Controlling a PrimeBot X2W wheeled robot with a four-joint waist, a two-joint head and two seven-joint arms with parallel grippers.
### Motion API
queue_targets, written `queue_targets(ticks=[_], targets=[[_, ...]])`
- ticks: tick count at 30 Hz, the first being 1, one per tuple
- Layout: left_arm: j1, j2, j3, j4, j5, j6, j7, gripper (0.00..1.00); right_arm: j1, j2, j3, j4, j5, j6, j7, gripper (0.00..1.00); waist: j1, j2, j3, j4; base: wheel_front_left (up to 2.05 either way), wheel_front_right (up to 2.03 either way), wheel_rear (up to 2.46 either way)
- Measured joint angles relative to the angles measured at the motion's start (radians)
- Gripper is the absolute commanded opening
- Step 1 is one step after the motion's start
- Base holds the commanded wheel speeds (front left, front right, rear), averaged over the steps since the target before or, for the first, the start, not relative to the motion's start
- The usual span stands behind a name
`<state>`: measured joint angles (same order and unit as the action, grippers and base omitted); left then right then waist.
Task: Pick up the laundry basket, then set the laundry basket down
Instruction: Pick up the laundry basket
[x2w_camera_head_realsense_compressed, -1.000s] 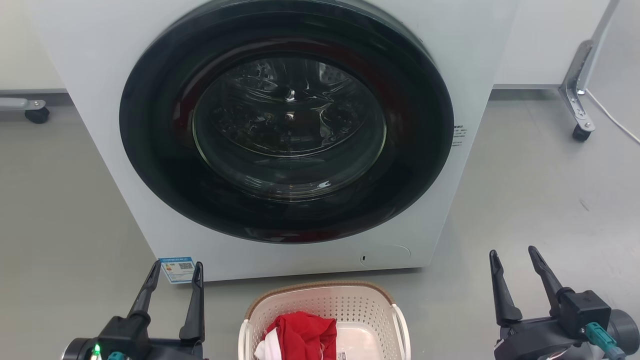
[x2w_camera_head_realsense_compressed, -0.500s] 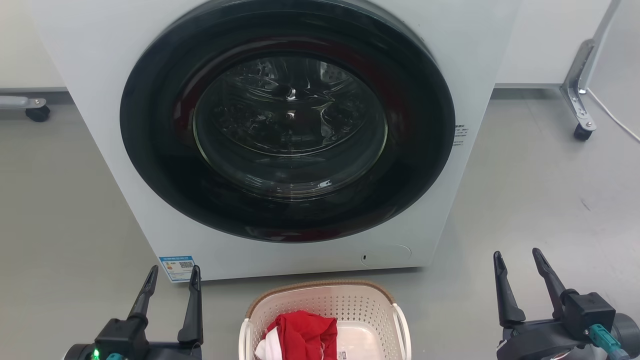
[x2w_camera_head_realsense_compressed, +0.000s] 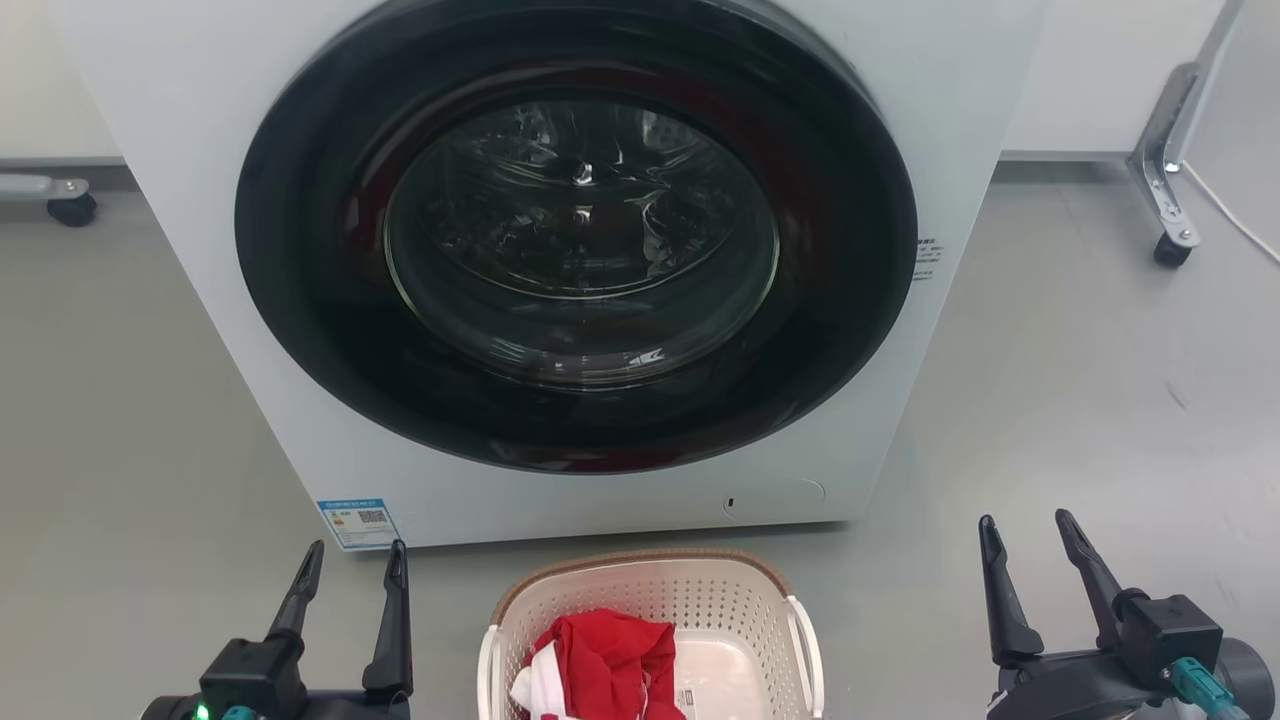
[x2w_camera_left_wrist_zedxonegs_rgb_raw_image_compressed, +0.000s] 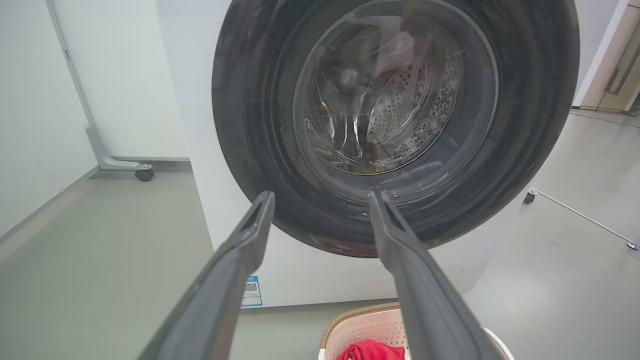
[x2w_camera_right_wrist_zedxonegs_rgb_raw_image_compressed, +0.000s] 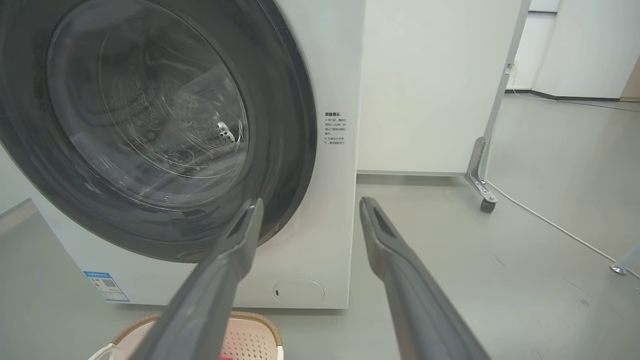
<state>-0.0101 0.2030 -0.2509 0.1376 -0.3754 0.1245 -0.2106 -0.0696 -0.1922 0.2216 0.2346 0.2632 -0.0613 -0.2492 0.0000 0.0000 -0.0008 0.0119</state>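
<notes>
Basket (x2w_camera_head_realsense_compressed: 700, 600) stands upright on the grey floor (x2w_camera_head_realsense_compressed: 1050, 350), mouth up, just in front of the washer (x2w_camera_head_realsense_compressed: 960, 100) and below its round dark door (x2w_camera_head_realsense_compressed: 580, 240). Its brown rim curves toward the washer and its white handles sit at its left and right sides. The head view cuts off its near part, so its long axis cannot be told. A red cloth (x2w_camera_head_realsense_compressed: 605, 650) lies inside with a bit of white beside it.

The left gripper (x2w_camera_head_realsense_compressed: 356, 550) hovers left of the basket and the right gripper (x2w_camera_head_realsense_compressed: 1026, 520) farther off to its right. Both have their fingers spread and hold nothing. The left wrist view shows the left gripper (x2w_camera_left_wrist_zedxonegs_rgb_raw_image_compressed: 322, 196) beside the basket (x2w_camera_left_wrist_zedxonegs_rgb_raw_image_compressed: 370, 325), apart from it.

A blue label (x2w_camera_head_realsense_compressed: 357, 522) with a QR code sits at the washer's lower left corner. Small Chinese print (x2w_camera_right_wrist_zedxonegs_rgb_raw_image_compressed: 335, 129) runs in lines right of the door. Neither can be read.
</notes>
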Motion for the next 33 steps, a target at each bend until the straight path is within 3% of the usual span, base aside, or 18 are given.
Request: queue_targets(ticks=[12,21,33], targets=[[-0.012,-0.014,-0.006,-0.009,0.001,0.0,0.017,1.0,-0.009,0.015,-0.008,0.002,0.0,0.001,0.0,1.0,0.0,0.0,0.095,0.001,0.0,0.0,0.0],[-0.107,-0.017,-0.007,0.025,0.001,-0.002,0.035,1.0,-0.098,0.024,-0.015,0.028,-0.002,0.008,0.0,1.0,0.0001,0.0,0.214,0.003,0.0,0.0,0.0],[-0.309,-0.02,-0.021,0.122,0.001,-0.047,0.079,1.0,-0.277,0.029,-0.015,0.081,-0.02,0.018,0.0,1.0,0.0003,0.0001,0.404,0.005,0.0,0.0,0.0]])
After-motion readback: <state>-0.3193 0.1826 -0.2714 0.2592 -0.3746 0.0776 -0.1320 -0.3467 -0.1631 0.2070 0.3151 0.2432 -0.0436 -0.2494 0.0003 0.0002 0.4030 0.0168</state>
